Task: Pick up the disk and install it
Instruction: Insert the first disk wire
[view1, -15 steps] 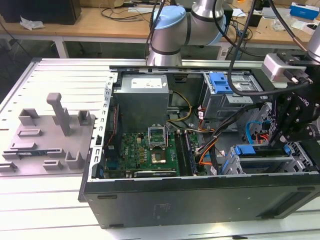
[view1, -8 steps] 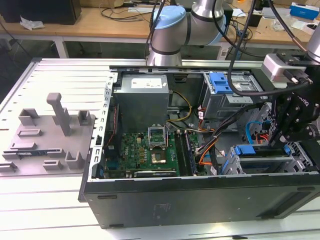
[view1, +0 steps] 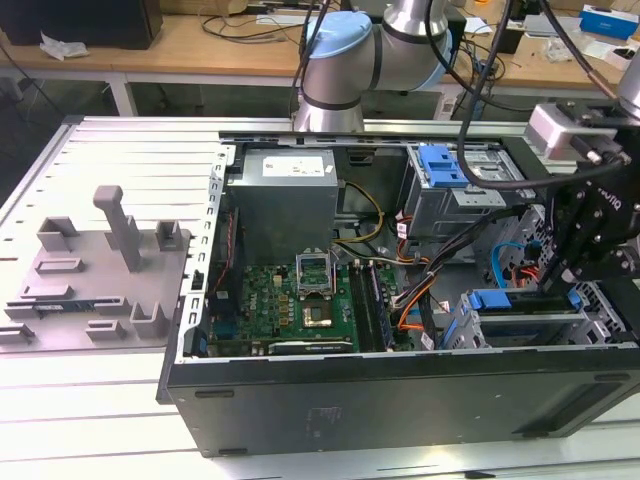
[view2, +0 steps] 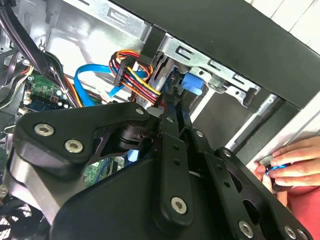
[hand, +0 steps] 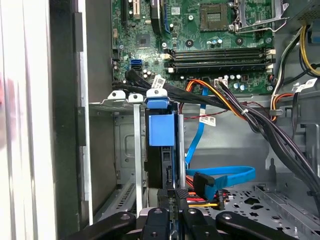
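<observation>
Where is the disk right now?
The disk stands on edge in the drive cage at the exterior view's right, inside the computer case, with the gripper at its end.

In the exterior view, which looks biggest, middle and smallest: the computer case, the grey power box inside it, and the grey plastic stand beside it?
1. Case, easily the biggest.
2. Stand and power box: too alike to rank.

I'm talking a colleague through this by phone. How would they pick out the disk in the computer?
Find the open black computer case and go to its end on the exterior view's right, under the robot's hand. There the disk sits on edge in a grey drive cage. A long blue carrier rail along its top edge separates it from the loose cables alongside.
</observation>
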